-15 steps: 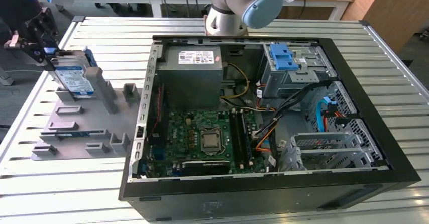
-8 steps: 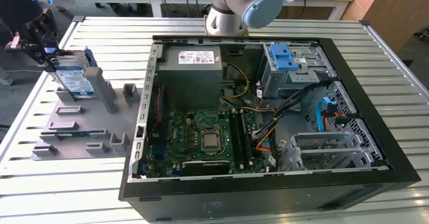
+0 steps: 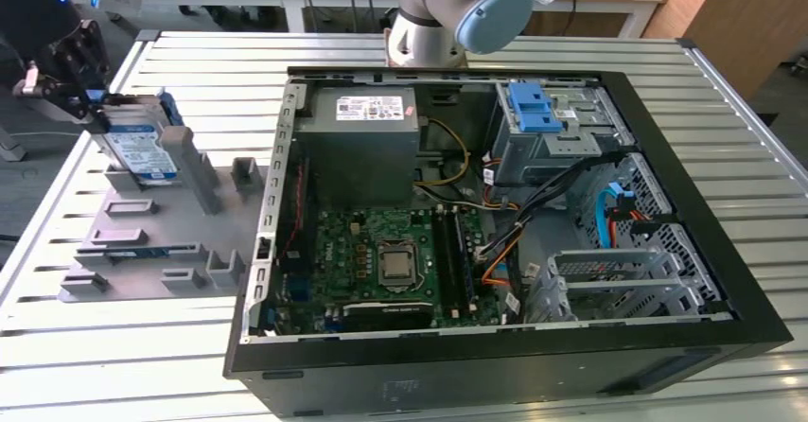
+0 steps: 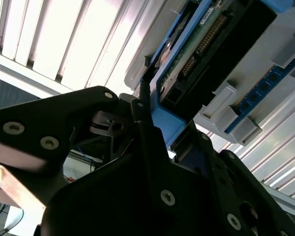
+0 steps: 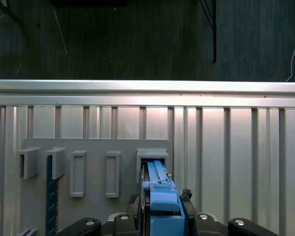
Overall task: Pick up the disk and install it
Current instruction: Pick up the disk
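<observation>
Closest in, my gripper (image 5: pixel 163 200) is clamped on the blue frame (image 4: pixel 163 122) of the disk (image 3: pixel 139 149), standing on edge in the grey holder (image 3: pixel 151 237); I judge pick-up in hand, needing a straight lift out.

Cameras: one high and far, two up close.
In the exterior view we look down from high on the whole table (image 3: pixel 127 375), with the grey rack (image 3: pixel 139 242) at the exterior view's left. The first wrist view looks straight down on that rack (image 5: pixel 128 147) from near. The second wrist view sits right against the disk (image 4: pixel 201 49). We see the rack in all three.
</observation>
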You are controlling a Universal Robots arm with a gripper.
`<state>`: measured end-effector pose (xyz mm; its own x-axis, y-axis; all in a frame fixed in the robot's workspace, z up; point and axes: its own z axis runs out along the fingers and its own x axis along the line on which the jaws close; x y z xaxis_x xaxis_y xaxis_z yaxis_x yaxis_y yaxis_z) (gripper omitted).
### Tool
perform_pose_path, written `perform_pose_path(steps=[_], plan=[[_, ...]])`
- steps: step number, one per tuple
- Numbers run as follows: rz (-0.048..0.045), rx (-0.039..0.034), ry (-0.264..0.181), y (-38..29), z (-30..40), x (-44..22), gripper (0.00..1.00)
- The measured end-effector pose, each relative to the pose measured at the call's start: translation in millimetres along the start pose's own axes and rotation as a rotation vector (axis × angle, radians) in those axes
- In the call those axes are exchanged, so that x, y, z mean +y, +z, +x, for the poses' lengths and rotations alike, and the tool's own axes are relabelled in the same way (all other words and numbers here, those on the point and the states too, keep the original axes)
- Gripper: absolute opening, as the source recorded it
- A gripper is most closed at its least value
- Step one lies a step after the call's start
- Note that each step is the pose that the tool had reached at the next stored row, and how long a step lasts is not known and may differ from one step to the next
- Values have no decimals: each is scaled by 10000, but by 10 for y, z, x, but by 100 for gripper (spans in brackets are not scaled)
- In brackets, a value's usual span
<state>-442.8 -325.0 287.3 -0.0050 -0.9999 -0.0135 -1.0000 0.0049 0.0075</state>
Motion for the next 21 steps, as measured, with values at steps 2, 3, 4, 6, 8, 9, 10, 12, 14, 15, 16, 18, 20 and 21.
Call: perform_pose_path(steps=[2,3,4,6,8,9,10,12,14,15,16,18,20,21], plan=[[0,1,0,0,0,0,38],[-1,1,0,0,0,0,38],[-1,1,0,0,0,0,37],[0,0,0,1,0,0,37],[0,0,0,1,0,0,37],[0,0,0,1,0,0,37],[0,1,0,1,0,0,37],[0,0,0,1,0,0,37],[0,0,-19,1,0,0,37],[-1,0,-79,2,0,0,37],[-2,1,-154,1,0,0,37],[-2,1,-207,2,0,0,37],[-3,2,-209,2,0,0,37],[-3,2,-210,2,0,0,37]])
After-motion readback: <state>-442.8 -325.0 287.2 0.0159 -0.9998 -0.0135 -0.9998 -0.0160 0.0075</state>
